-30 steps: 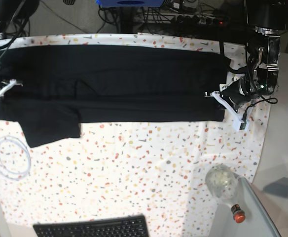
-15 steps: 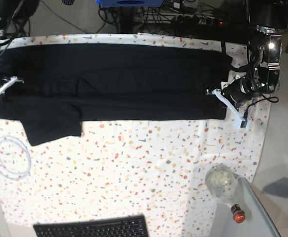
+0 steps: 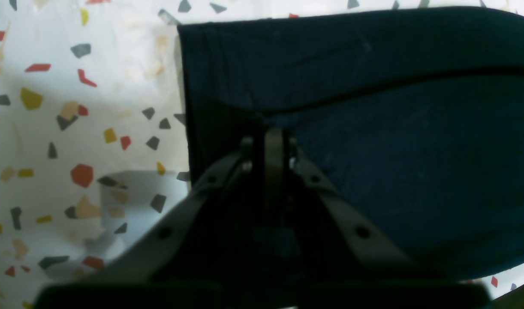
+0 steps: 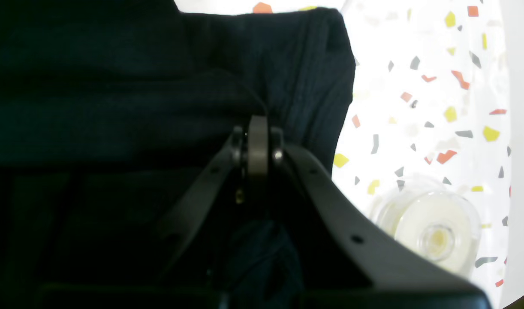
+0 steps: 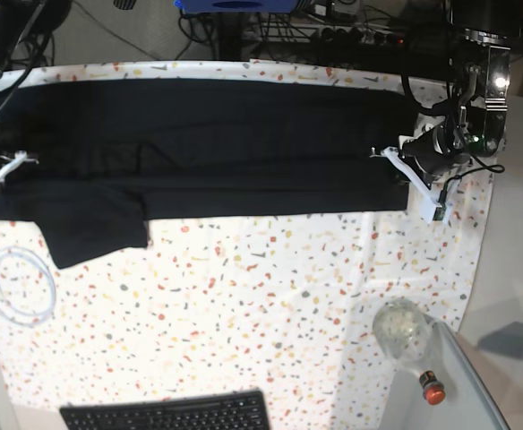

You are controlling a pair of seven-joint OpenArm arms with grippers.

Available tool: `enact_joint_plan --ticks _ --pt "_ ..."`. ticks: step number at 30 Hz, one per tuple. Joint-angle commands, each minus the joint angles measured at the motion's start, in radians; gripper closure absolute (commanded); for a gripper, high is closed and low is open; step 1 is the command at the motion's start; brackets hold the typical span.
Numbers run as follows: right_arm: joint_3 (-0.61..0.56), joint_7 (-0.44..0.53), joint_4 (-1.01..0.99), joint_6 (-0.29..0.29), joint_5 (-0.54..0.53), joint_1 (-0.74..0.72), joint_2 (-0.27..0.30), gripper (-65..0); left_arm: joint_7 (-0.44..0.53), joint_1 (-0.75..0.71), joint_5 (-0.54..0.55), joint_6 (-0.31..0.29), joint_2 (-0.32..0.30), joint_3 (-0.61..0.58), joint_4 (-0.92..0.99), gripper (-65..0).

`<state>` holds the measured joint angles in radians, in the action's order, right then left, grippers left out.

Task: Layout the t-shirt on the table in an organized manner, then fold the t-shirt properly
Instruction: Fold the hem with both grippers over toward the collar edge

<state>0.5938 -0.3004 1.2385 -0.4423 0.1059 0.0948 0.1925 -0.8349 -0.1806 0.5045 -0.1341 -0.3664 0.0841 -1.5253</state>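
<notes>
Keyboard (image 5: 167, 414): lying at the near table edge; key legends are reading as too small to make out.
Table (image 5: 261, 305): showing its speckled cloth; no writing is appearing.
T-shirt (image 5: 208, 148): lying as a long black band across the far half, one sleeve hanging nearer at the right-arm end; no label is showing.
Left gripper (image 3: 268, 141): jaws pressing together, pinching the t-shirt edge.
Right gripper (image 4: 257, 133): jaws pressing together, pinching the opposite t-shirt end.
</notes>
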Motion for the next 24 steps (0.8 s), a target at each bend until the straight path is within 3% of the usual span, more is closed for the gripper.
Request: enact_joint_plan --ticks 1,7,11,12,13,15,18,21,24 --pt "0.005 0.017 0.013 0.010 -0.002 -0.010 0.014 0.0 0.012 0.008 -0.002 0.003 -0.015 0.006 -0.014 0.0" --pt "0.012 0.014 0.013 0.010 -0.002 -0.008 0.009 0.0 0.010 0.008 -0.002 0.003 -0.016 0.004 -0.014 0.0" --pt "0.013 -0.023 0.016 0.010 -0.004 -0.008 0.009 0.0 -0.079 0.017 -0.002 0.003 -0.035 0.012 -0.019 0.0" --pt "0.013 -0.039 0.022 0.010 -0.004 -0.008 0.009 -6.5 -0.094 0.019 -0.002 0.003 -0.035 0.015 -0.022 0.0" --pt "0.013 -0.059 0.024 0.010 -0.005 -0.007 0.009 -14.1 -0.105 0.019 -0.002 0.003 -0.035 0.015 -0.025 -3.6" --pt "0.013 -0.075 0.030 0.010 -0.005 -0.007 0.009 -22.8 -0.108 0.019 -0.002 0.003 -0.039 0.016 -0.025 -15.1" --pt "0.025 -0.069 0.056 0.010 -0.005 0.009 -0.014 -20.0 -0.105 0.011 -0.002 0.004 -0.049 0.016 -0.025 -29.1" --pt "0.105 -0.069 0.102 0.010 -0.005 0.004 -0.054 -16.4 -0.103 0.013 0.004 0.004 -0.049 0.018 -0.025 -36.7" --pt "0.162 -0.069 0.183 0.010 -0.005 -0.011 -0.093 -16.1 -0.103 0.017 0.006 0.004 -0.047 0.041 -0.036 -40.3"
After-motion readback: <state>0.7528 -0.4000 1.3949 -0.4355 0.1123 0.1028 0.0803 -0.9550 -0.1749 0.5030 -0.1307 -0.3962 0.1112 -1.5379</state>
